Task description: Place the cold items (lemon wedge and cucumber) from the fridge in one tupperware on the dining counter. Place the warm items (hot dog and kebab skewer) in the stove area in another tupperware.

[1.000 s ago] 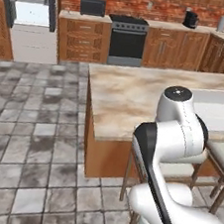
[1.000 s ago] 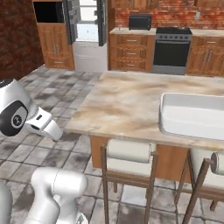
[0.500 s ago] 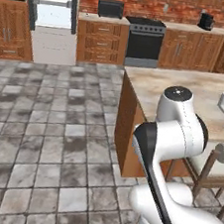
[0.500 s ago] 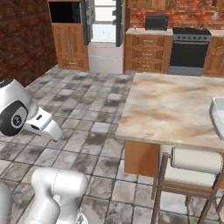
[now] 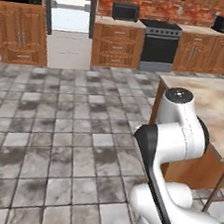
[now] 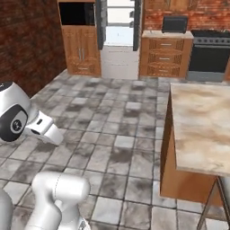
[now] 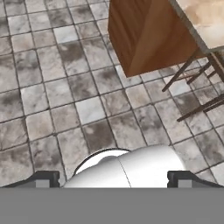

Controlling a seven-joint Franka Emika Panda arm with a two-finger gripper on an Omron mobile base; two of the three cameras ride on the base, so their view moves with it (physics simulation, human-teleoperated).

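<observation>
Base swung left so the whole scene shifted, end effector [image 7: 112, 178] fingers spread wide and empty above the tiled floor [image 7: 57, 87], dining counter [image 5: 220, 105] corner close right, open fridge [image 5: 71, 13] and stove area [image 5: 160, 45] at the far wall.

No readable text, label or number anywhere.
</observation>
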